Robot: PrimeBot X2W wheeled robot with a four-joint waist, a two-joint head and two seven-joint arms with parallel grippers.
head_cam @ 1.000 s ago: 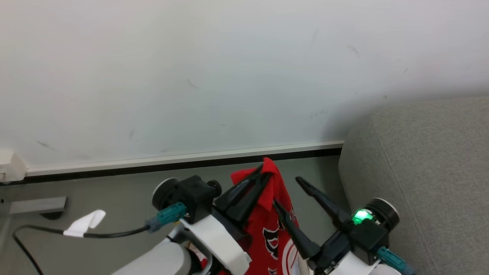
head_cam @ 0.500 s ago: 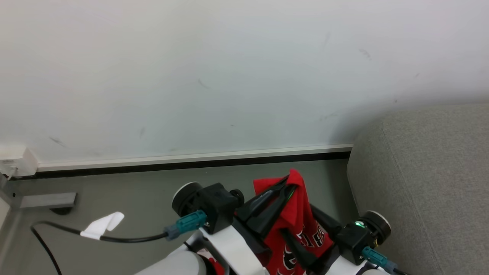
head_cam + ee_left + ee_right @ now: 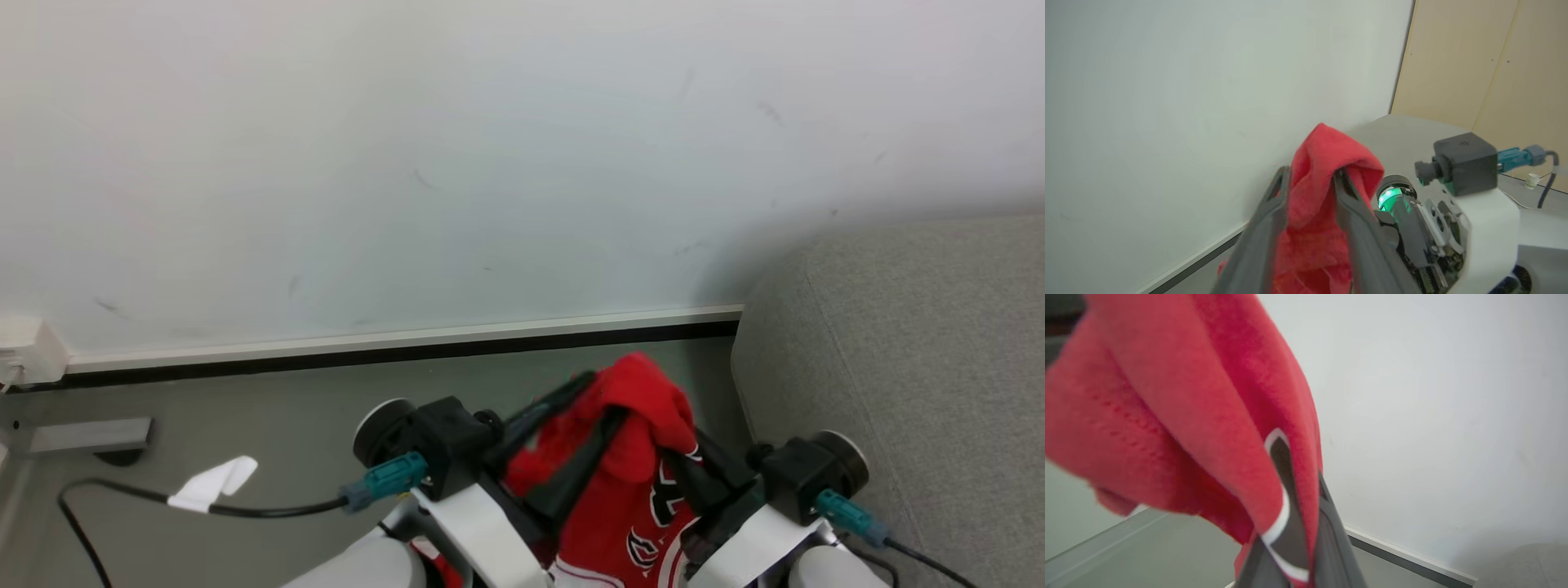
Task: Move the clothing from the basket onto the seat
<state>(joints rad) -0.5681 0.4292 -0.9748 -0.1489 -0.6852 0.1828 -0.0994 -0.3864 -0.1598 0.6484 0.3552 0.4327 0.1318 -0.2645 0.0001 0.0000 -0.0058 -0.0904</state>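
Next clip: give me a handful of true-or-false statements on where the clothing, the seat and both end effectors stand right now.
1. The clothing lies spread on the seat. False: it hangs in the air beside the seat, above the floor.
2. The left end effector has red fabric between its fingers. True.
3. A black cable with a white tag is plugged into the left wrist camera. True.
4. In the head view the seat is at the left. False: it is at the right.
5. The right end effector touches no fabric. False: the clothing drapes over its fingers.
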